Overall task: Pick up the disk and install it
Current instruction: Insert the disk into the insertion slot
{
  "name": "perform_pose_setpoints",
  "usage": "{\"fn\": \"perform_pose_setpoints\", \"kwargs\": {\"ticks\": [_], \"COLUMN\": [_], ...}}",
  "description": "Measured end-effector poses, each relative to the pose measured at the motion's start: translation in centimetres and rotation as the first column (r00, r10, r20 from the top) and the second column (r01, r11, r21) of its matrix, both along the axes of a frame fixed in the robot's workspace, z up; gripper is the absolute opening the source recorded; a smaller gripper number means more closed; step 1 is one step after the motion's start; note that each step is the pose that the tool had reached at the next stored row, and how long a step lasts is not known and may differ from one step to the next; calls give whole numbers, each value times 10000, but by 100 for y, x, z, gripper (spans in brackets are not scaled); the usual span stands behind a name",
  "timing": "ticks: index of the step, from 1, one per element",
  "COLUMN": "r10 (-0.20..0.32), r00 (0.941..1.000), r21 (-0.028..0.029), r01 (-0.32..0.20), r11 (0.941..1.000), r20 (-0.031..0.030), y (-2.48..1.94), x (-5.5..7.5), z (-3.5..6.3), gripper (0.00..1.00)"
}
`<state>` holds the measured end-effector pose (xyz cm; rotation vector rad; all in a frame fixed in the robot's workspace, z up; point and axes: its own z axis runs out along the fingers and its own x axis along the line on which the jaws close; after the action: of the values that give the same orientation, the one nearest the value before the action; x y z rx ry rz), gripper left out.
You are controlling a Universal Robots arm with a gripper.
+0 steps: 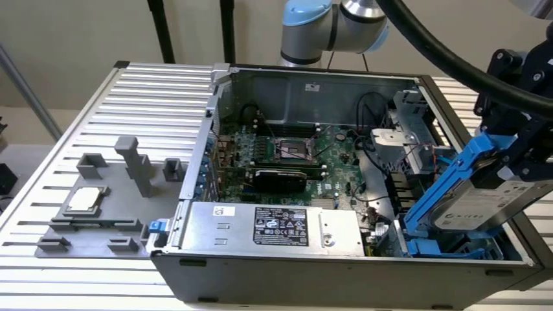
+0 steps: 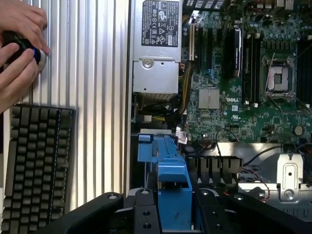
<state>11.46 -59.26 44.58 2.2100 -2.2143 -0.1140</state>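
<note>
The disk [image 1: 496, 204] is a silver-grey drive with a white label in a bright blue carrier [image 1: 441, 188]. It hangs tilted over the front corner of the open computer case [image 1: 346, 278], on the exterior view's right. My black gripper [image 1: 511, 165] is shut on its upper end. In the wrist view the blue carrier [image 2: 173, 187] sits between my two black fingers [image 2: 146, 214], so my gripper [image 2: 175, 217] looks down on a blue drive bay [image 2: 155, 148] inside the case. The disk's lower end is near the bay's blue parts [image 1: 436, 247]; I cannot tell whether they touch.
Inside the case lie the motherboard [image 1: 294, 146] and a silver power supply with a black label [image 1: 276, 227]. A grey fixture [image 1: 95, 217] with a small silver chip [image 1: 87, 197] sits on the ribbed table. A person's hands [image 2: 17, 44] and a keyboard [image 2: 36, 165] are beside the case.
</note>
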Motion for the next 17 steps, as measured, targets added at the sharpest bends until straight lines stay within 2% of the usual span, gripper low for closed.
{"fn": "perform_pose_setpoints", "kwargs": {"ticks": [17], "r10": [140], "r00": [9999], "r21": [38], "r01": [-140], "r11": [9999], "r20": [0], "y": [27], "x": [12], "z": [-135], "gripper": [0]}}
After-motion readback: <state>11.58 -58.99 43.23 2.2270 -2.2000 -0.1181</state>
